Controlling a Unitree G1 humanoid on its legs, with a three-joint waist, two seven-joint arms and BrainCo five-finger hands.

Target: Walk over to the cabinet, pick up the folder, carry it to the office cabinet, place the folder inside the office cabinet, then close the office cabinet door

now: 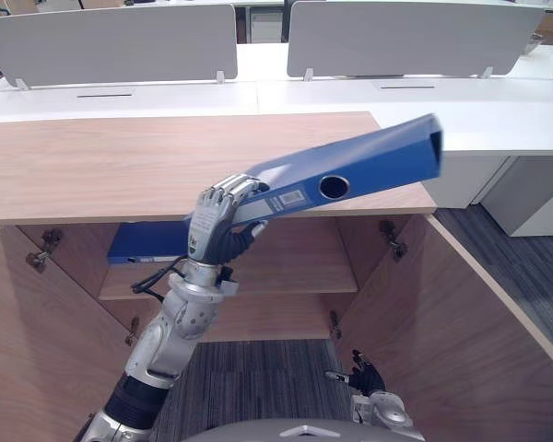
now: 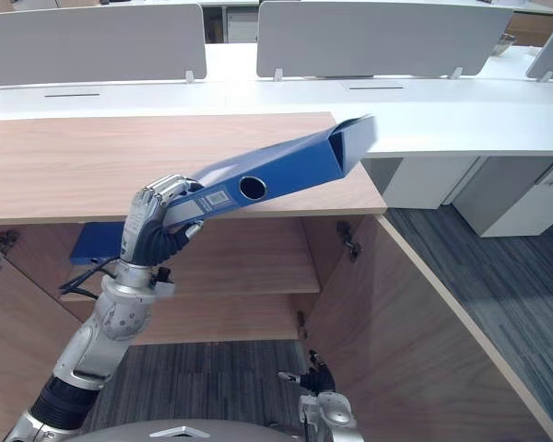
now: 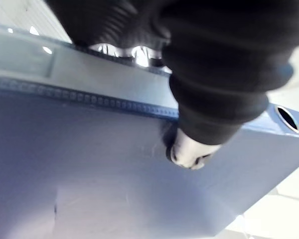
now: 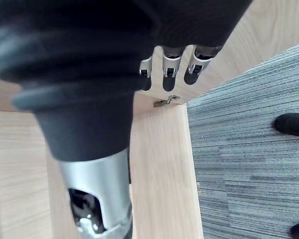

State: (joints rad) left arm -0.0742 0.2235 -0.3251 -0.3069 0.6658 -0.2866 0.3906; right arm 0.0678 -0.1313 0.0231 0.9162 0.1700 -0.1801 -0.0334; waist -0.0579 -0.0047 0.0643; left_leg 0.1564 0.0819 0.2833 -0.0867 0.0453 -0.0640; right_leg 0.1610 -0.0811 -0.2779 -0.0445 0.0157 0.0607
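gripping the blue folder [image 1: 369, 161] by its near end, the left robot hand [image 1: 214, 226] has its fingers curled over the spine, with the thumb underneath; the folder is in the air in front of the open office cabinet [image 1: 120, 166], above the level of its wooden top; its long axis runs from the hand up and away to the robot's right, far end highest; the inner shelf [image 1: 304, 262] lies below and behind it, so i judge the folder must drop and level out before it can go in; the spine faces the robot, showing a round finger hole and a small label; another blue folder [image 1: 143, 244] lies flat on that shelf; the right robot hand [image 1: 364, 378] hangs low near the right door [image 1: 461, 322], fingers relaxed, holding nothing.
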